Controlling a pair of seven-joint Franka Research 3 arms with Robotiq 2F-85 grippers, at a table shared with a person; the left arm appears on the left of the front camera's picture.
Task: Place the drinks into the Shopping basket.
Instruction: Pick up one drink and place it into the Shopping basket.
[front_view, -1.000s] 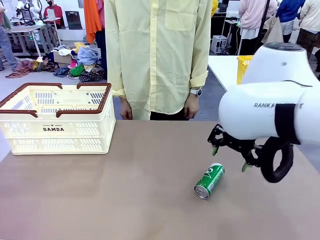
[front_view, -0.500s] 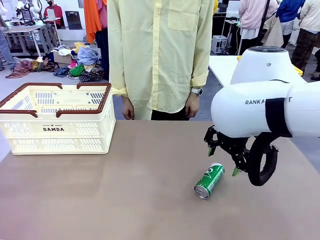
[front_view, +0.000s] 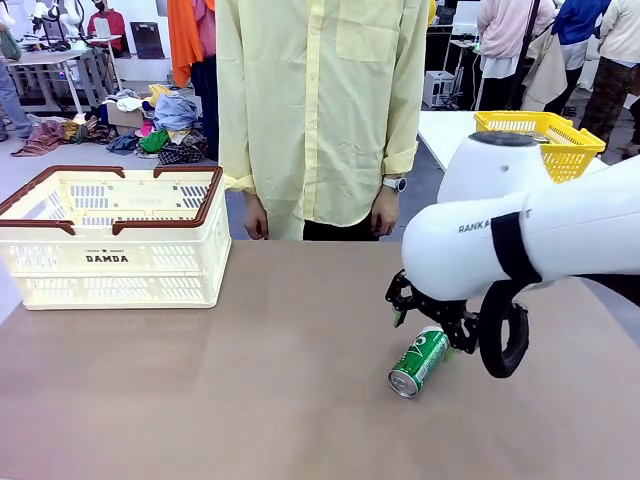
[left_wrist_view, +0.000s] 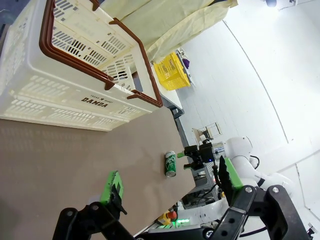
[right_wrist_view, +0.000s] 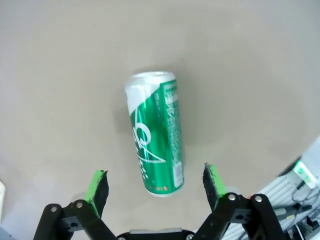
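Green can (front_view: 419, 361) lies on its side on the desk (front_view: 220, 400), right half, well apart from the Shopping basket (front_view: 160, 262) at the far-left corner. The right pincer (right_wrist_view: 154, 176) sits low over it with its jaws spread wide. Its pads (right_wrist_view: 98, 181) straddle the can's body across the short axis, silver top pointing away from the wrist. That's the alignment a side grasp on a lying cylinder needs.

No contact yet as far as the views tell, so it reads as the approach step, with the grasp not made.

The left pincer (left_wrist_view: 169, 177) is also wide and empty, hanging over the desk on the basket side (likely parked clear of the transfer path).

The basket's top is open and its handles lie along the rim, so a drop from above looks unobstructed.

Risk: the can rolls if one pad touches first.

The person (front_view: 315, 110) stands at the far edge, hands down.
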